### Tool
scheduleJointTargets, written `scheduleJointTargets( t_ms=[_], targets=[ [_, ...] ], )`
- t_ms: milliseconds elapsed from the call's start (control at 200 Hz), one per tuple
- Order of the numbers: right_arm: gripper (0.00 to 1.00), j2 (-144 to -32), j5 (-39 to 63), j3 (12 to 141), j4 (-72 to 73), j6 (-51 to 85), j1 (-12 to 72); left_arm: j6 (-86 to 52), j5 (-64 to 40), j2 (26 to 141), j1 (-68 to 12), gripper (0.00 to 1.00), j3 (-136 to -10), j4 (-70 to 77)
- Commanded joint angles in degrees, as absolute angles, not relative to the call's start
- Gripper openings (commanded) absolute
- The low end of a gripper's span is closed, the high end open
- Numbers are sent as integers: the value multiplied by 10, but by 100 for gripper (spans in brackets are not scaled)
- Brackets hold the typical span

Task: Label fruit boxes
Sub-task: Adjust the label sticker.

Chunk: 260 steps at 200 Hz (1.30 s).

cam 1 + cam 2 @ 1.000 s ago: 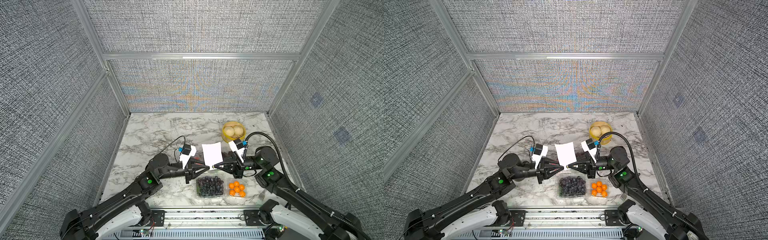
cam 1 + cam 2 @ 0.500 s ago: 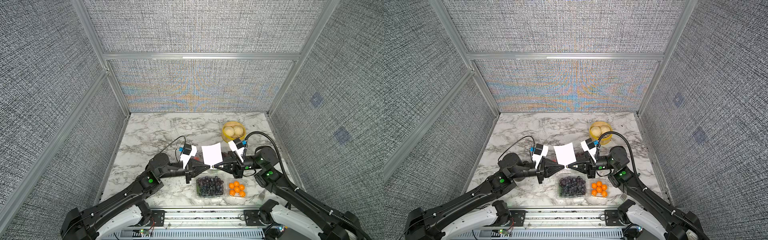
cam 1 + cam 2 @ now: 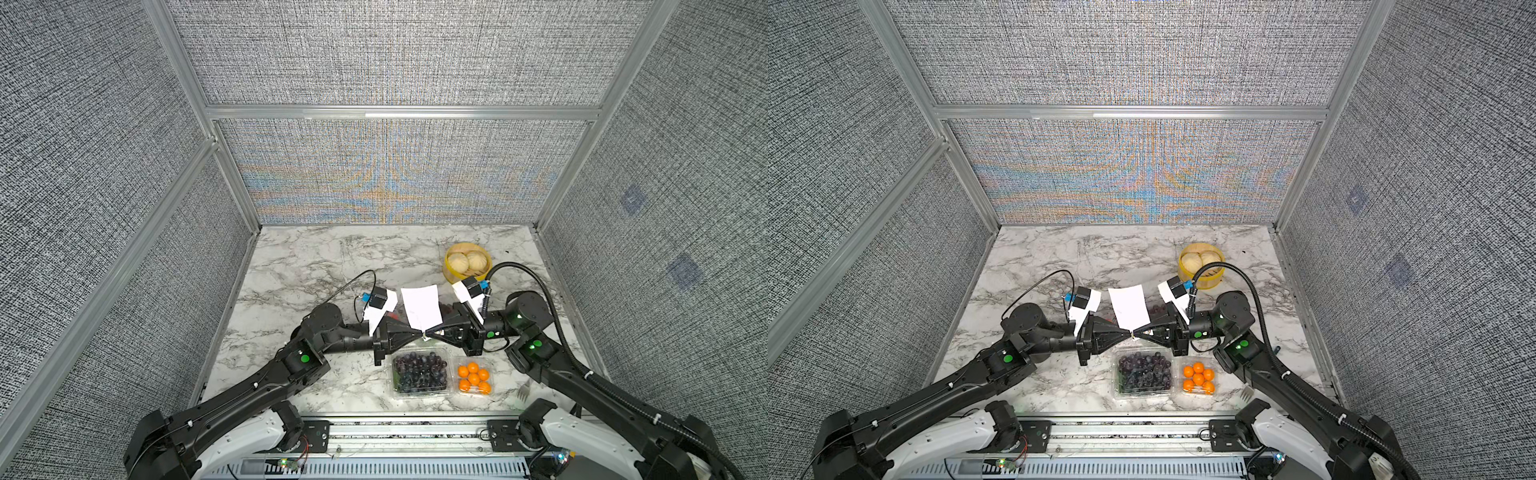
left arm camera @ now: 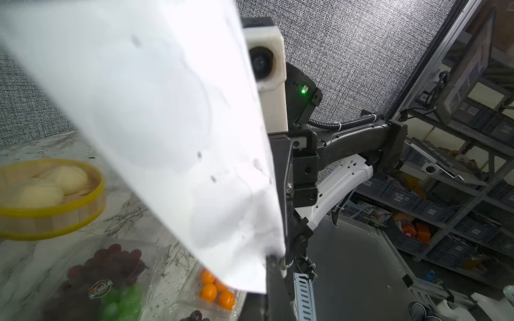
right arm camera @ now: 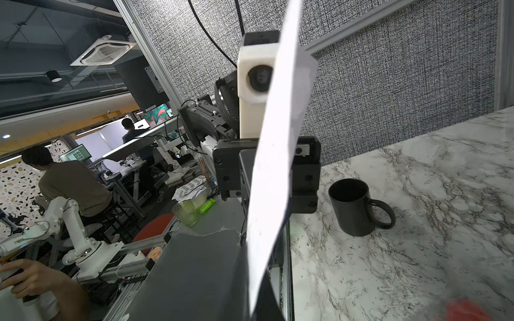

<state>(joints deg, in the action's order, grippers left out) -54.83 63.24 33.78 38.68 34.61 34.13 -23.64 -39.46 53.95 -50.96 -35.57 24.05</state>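
The left gripper [image 3: 417,332] has just closed. A second ago its jaws stood apart beside the paper, and now they are together on the lower corner of the sticker sheet [image 3: 420,306], tip to tip with the right gripper [image 3: 429,332]. The right gripper is clamped on that same corner and holds the sheet up off the desk [image 3: 311,270], just as in the earlier frames. Apart from the left jaws, nothing has visibly shifted: arms, sheet and boxes sit where they were.

In the left wrist view the sheet [image 4: 167,125] fills much of the frame and its corner runs down to the finger. Whether the left jaws have caught a label's edge or only the backing is too small to tell.

For the task this looks like the grab before a peel — one gripper steadies the sheet, the other is placed to draw a label off.

The box of dark grapes [image 3: 419,371] and the box of oranges [image 3: 473,376] lie side by side on the desk just in front of the grippers. No label shows on their lids. The box of purple and green grapes [image 4: 105,278] lies below the raised sheet and carries a small oval sticker on its lid. I cannot tell whether that sticker came from this sheet. Any other box is hidden under the arms. The steamer [image 3: 465,259] stands apart, further back.
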Motion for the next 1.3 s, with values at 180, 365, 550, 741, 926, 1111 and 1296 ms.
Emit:
scheduleJointTargets(
  t_ms=[180, 365, 550, 741, 926, 1111, 1296],
  targets=[
    [0, -533, 608, 344, 344, 309, 339, -232, -407, 517, -510, 0, -345, 256],
    [0, -540, 606, 348, 334, 301, 339, -245, -423, 514, -510, 0, -340, 274],
    [0, -542, 610, 346, 338, 302, 339, -241, -411, 519, -510, 0, -342, 271],
    [0, -543, 624, 341, 360, 316, 339, -231, -386, 521, -510, 0, -346, 250],
    [0, -551, 641, 342, 387, 336, 341, -232, -380, 518, -510, 0, -344, 248],
    [0, -545, 642, 335, 392, 338, 344, -227, -367, 522, -510, 0, -349, 236],
    [0, -550, 645, 334, 390, 337, 345, -223, -361, 525, -511, 0, -351, 231]
  ],
)
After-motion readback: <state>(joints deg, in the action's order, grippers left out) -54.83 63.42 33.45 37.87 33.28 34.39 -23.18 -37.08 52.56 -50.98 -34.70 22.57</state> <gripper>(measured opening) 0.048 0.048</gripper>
